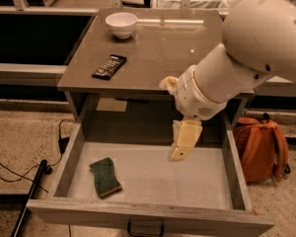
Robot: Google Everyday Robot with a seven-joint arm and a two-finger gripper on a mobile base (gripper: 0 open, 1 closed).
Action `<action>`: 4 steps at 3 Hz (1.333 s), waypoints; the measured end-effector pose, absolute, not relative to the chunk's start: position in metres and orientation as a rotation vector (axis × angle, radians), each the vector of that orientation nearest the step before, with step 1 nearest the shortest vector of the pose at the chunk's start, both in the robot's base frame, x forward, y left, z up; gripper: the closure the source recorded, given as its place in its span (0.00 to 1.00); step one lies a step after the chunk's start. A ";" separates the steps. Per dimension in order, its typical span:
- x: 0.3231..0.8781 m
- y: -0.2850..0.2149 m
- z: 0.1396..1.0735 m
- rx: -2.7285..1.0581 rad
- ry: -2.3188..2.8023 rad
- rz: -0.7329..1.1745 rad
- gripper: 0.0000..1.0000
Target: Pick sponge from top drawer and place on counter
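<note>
Above the top drawer (138, 214), right of the sponge (105, 176), hangs the hand (178, 154), its spread unclear.

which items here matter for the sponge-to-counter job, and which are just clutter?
Job: green-and-yellow rectangular sponge in the open light-grey wooden top drawer; glossy grey-brown counter; cream hand, hanging over the drawer's middle, apart from the sponge.
Clutter: white bowl and black-wrapped snack bar on the counter; orange backpack on the floor.

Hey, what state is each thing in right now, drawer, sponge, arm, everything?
Top drawer: pulled open.
Sponge: lying green side up on drawer floor, ungrasped.
End effector: pointing down over the drawer, right of the sponge, apart.
Bowl: upright on counter.
Snack bar: lying flat on counter.
</note>
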State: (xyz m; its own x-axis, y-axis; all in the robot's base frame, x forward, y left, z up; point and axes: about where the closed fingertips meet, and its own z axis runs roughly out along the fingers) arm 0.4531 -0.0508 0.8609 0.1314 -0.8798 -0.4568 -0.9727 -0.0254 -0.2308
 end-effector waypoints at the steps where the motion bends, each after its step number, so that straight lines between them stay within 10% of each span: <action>1: 0.456 -0.053 0.862 -1.960 1.670 0.174 0.00; 4: 0.458 0.071 0.768 -2.105 1.332 0.495 0.00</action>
State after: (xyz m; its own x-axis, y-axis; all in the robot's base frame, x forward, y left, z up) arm 0.4581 0.0712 0.7680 0.4289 -0.6826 -0.5917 -0.9033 -0.3223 -0.2830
